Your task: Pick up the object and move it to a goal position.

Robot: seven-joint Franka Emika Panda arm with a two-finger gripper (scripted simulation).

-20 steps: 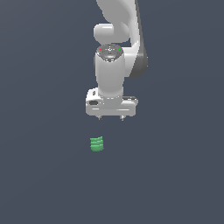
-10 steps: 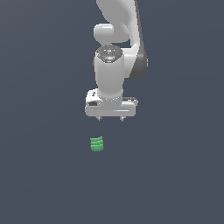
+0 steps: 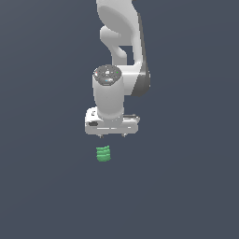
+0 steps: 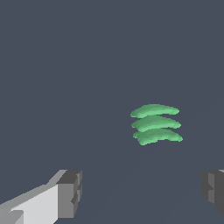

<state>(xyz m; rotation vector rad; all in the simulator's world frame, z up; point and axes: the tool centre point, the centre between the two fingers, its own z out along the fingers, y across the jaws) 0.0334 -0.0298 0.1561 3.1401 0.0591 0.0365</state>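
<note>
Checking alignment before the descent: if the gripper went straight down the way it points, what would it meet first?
Probably the bare floor, not the green object. The open gripper looks offset from it; in the wrist view the object sits off-centre, beyond the fingers.

The lump (image 3: 103,154) is bright green, marked by three stacked ridges with darker green shading between them. The arm (image 3: 119,56) is white with a dark grey joint section and a speckled dark grey cap, and the end effector (image 3: 112,136) is white with dark grey fingertips (image 4: 70,193). The surface (image 3: 42,186) is uniform dark slate blue-grey, without pattern.
</note>
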